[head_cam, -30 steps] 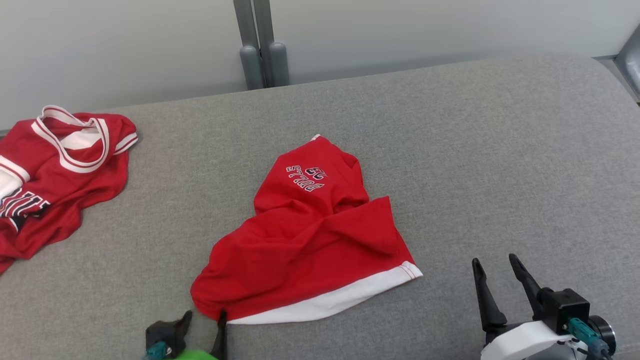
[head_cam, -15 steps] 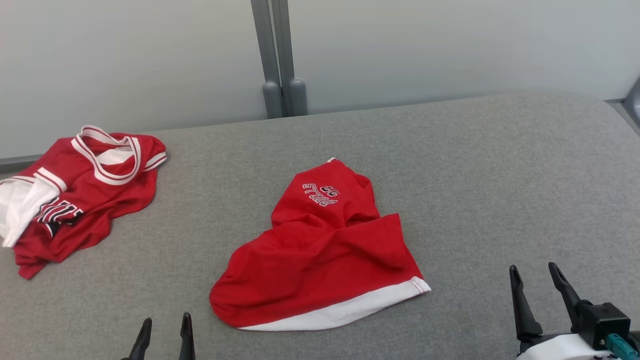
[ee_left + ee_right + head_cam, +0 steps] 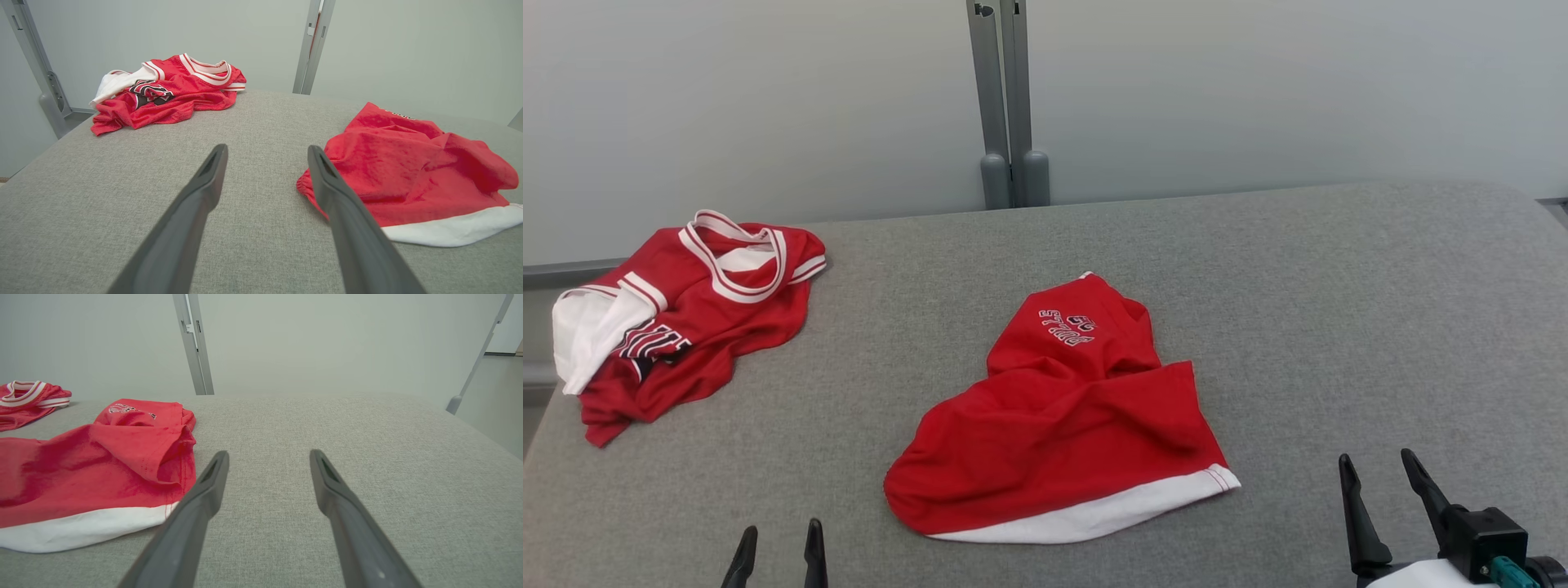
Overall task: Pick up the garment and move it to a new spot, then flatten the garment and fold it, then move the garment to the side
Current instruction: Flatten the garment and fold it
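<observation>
Since a second ago my left gripper [image 3: 780, 531] has drawn back from the garment [image 3: 1062, 433], whose near-left corner its fingers then touched. My head has also lifted, so the whole picture has shifted, while the garment lies as it did.

It sits crumpled in the middle of the grey surface [image 3: 1339, 327], red, with a white band along its lower edge and a small print on its upper part. My left gripper is at the bottom edge of the head view, lower left of the garment and apart from it. In the left wrist view the cloth lies at the right, its red edge just beyond one finger. My right gripper [image 3: 1376, 457] is at the lower right of the head view, near the white-banded corner but clear of it.

Both grippers are released, fingers spread wide with nothing between them. They point up the frame toward the wall and hang low over the surface.

At the bottom edge, all of my left gripper but its fingertips is cut off, and the corner clips my right gripper's body. I cannot read the garment's print. A second red jersey [image 3: 686, 318] lies bunched at the upper left, its lettering partly folded under.
</observation>
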### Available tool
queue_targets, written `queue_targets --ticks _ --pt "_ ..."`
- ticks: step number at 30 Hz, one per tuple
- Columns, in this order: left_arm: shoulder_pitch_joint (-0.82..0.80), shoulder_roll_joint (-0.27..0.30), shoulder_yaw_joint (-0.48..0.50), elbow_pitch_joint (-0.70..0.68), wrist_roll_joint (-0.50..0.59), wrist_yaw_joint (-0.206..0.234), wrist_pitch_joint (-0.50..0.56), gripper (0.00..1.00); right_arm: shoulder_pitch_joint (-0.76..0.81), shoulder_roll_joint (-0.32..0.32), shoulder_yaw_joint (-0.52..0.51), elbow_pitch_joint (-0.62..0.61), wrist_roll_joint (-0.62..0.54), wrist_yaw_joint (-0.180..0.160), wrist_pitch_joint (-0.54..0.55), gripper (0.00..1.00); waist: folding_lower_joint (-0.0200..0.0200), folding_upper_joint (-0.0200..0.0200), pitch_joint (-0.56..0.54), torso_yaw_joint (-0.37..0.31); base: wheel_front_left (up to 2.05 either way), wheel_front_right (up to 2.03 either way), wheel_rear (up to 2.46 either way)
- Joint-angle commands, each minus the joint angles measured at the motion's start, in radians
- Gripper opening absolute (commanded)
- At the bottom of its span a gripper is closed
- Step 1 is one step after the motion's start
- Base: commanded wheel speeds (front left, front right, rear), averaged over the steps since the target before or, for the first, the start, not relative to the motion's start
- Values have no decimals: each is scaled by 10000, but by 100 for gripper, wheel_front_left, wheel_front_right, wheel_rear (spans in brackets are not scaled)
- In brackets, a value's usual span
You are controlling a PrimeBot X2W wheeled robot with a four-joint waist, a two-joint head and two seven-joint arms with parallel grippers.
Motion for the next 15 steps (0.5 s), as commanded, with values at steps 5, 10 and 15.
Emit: queue_targets --ticks 5,10,15 --pt "-181 59 -206 -94 -125 -38 -29 100 -112 49 86 47 -69 1 -30 100 0 -1 47 1 0 0 0" --pt "-179 111 -162 -91 -187 -39 -30 100 -139 56 167 40 -98 1 -30 100 0 -1 89 -5 0 0 0" --pt "-202 118 -181 -109 -201 -40 -30 100 -176 45 197 7 -100 1 -30 100 0 -1 130 -10 0 0 0"
